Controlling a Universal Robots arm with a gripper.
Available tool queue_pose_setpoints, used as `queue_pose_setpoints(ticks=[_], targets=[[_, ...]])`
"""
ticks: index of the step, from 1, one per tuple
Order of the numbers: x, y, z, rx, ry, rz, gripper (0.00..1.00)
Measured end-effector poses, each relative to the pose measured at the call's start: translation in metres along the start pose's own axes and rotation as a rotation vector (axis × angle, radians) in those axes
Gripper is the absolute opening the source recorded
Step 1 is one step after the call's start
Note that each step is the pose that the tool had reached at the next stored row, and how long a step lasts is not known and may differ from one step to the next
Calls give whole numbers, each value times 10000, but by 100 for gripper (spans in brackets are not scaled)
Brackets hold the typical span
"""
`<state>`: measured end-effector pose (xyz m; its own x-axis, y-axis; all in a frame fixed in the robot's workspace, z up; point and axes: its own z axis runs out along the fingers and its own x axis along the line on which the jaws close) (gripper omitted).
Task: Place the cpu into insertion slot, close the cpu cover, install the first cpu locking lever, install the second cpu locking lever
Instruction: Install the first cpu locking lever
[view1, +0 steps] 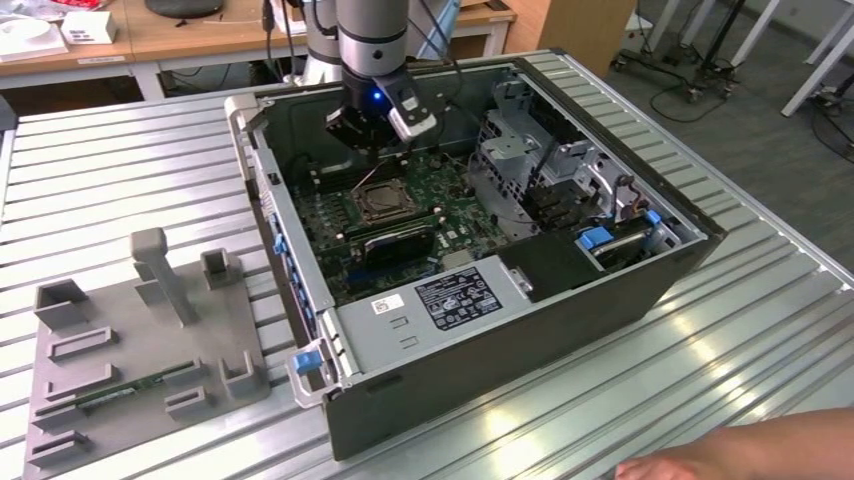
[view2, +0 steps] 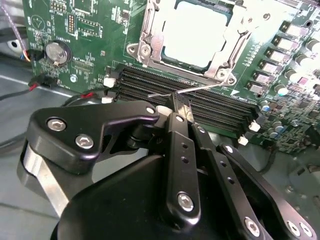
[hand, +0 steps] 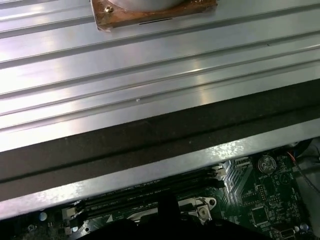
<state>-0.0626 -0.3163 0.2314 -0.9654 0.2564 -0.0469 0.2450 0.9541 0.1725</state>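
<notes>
The cpu (view2: 197, 30) lies flat in the insertion slot (view1: 384, 204), its silvery top showing through the cut-out of the cpu cover (view2: 227, 55), which is down over it. A thin wire locking lever (view2: 205, 87) stands up at a slant beside the socket and reaches my gripper (view2: 181, 106). The black fingers are together, and the lever crosses right at their tip. Whether the wire is pinched or only touched I cannot tell. In the exterior view my gripper (view1: 371, 135) hangs inside the open computer case, just behind the socket.
Long black memory slots (view2: 165, 85) run between the socket and my gripper. A coin cell (view2: 56, 51) and red-black wires sit beside them. The metal drive cage (view1: 521, 150) and case walls hem in the board. A grey fixture (view1: 134, 330) lies at the exterior view's left, and a person's hand (view1: 747, 455) at the bottom right.
</notes>
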Motion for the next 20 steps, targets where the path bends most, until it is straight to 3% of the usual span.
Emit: queue_pose_setpoints(ticks=[8,11,15,20], targets=[[42,-17,37,-22,-64,23,10],[45,-22,56,-55,-61,26,10],[48,-25,74,-172,-30,38,10],[49,-27,84,-193,-24,40,10]])
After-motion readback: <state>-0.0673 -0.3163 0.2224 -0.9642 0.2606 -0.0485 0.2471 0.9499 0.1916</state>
